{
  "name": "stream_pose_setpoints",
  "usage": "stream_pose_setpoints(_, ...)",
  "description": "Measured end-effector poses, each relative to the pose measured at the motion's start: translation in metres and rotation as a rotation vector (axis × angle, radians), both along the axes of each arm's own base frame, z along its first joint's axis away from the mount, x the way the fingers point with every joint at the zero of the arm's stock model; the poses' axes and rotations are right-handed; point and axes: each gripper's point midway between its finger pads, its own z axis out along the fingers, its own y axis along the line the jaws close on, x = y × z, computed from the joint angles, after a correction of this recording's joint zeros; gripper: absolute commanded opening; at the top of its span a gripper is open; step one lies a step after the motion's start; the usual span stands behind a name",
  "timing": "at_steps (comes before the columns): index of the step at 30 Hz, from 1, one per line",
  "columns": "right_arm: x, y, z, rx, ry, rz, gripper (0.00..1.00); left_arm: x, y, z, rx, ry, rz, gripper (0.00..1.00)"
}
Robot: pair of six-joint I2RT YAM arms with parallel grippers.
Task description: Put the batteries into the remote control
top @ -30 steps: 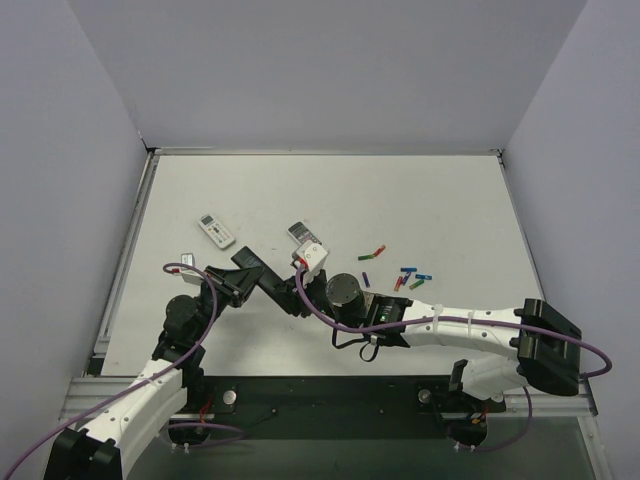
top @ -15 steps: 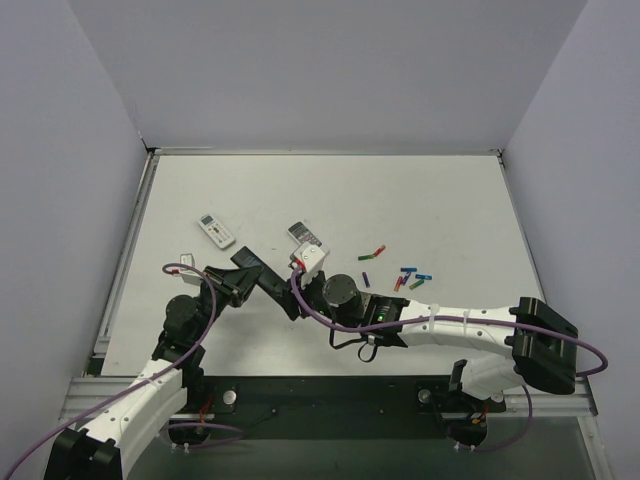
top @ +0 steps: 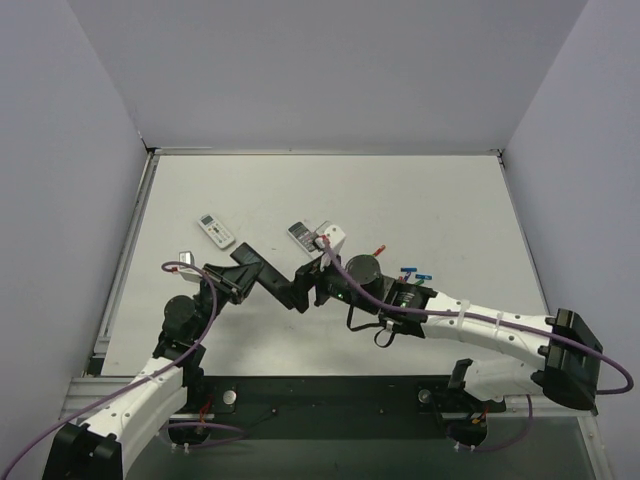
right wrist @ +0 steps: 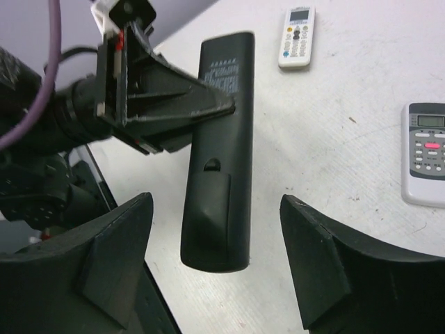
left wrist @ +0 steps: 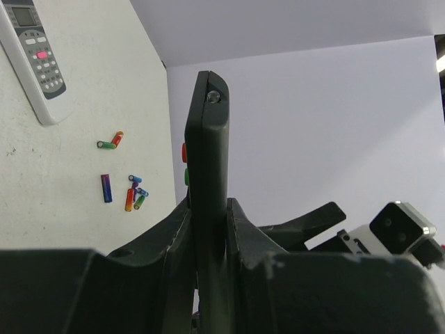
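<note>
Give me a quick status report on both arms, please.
Left gripper shut on black remote, held up. Right gripper open, facing its back; battery cover on. Batteries loose on table. No obstruction.

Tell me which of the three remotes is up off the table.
The black remote, clamped in the left gripper. The left white remote and the middle white remote lie flat on the table.
</note>
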Motion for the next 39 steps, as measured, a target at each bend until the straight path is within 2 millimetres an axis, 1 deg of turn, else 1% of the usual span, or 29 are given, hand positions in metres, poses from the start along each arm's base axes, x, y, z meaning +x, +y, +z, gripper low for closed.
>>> stream_pose_setpoints(3, 0.012, -0.009, 0.02, 0.088, 0.057, -0.013, 0.7, 0.0, -0.001, 0.001, -0.001, -0.006, -0.008, 0.0)
stream_pose_setpoints(6, 0.019, -0.013, 0.027, 0.136, 0.12, -0.017, 0.69, 0.0, -0.003, 0.003, -0.003, -0.016, -0.019, 0.0)
stream_pose_setpoints(12, 0.013, -0.009, 0.022, 0.166, 0.248, 0.031, 0.66, -0.001, -0.008, 0.016, -0.012, -0.055, -0.047, 0.0)
stream_pose_setpoints(18, 0.007, 0.001, 0.001, 0.162, 0.377, 0.076, 0.61, -0.004, -0.01, 0.035, -0.03, -0.118, -0.065, 0.0)
stream_pose_setpoints(19, 0.006, 0.002, -0.002, 0.162, 0.399, 0.082, 0.58, -0.004, -0.01, 0.036, -0.031, -0.122, -0.066, 0.0)
stream_pose_setpoints(21, 0.005, 0.006, -0.004, 0.177, 0.433, 0.097, 0.54, -0.004, -0.01, 0.037, -0.029, -0.129, -0.067, 0.0)
stream_pose_setpoints(27, 0.007, 0.013, 0.004, 0.256, 0.503, 0.138, 0.38, -0.005, -0.011, 0.041, -0.029, -0.154, -0.07, 0.0)
stream_pose_setpoints(28, 0.007, 0.015, 0.005, 0.27, 0.52, 0.148, 0.34, -0.004, -0.011, 0.041, -0.025, -0.159, -0.07, 0.0)
stream_pose_setpoints(33, 0.007, 0.02, 0.005, 0.319, 0.596, 0.188, 0.25, -0.003, -0.011, 0.044, -0.013, -0.187, -0.064, 0.0)
stream_pose_setpoints(39, 0.0, 0.023, 0.001, 0.324, 0.655, 0.239, 0.12, -0.004, -0.012, 0.045, 0.014, -0.219, -0.07, 0.0)
